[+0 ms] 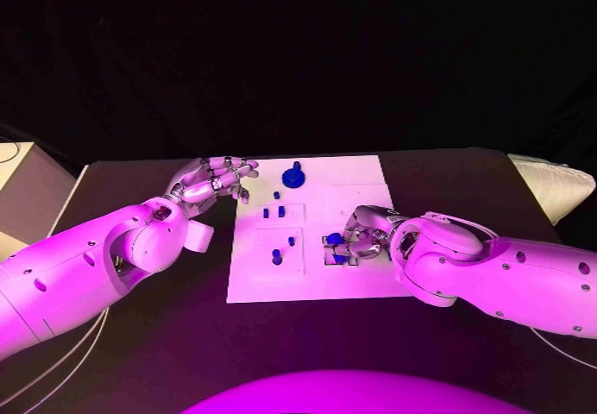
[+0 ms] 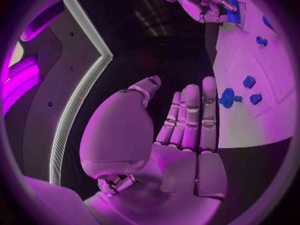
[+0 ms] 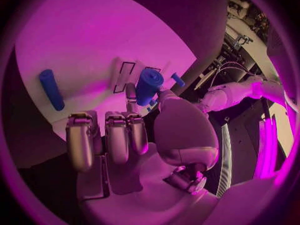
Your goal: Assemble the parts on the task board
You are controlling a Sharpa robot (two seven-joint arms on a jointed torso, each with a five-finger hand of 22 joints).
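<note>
Head view looks steeply down from above the near edge of the black table (image 1: 149,345), task board (image 1: 361,194) mid-frame. Left wrist view sits close behind the left hand (image 2: 181,130), facing across the board; right wrist view sits close behind the right hand (image 3: 125,135), right over the board. All three share the board.

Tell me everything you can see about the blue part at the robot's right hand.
The blue part is a short, matte, plastic-looking cylinder with a wider collar at one end. It stands tilted over an outlined recess near the task board's right edge, at the fingertips of the right hand, which appear to pinch it.
</note>
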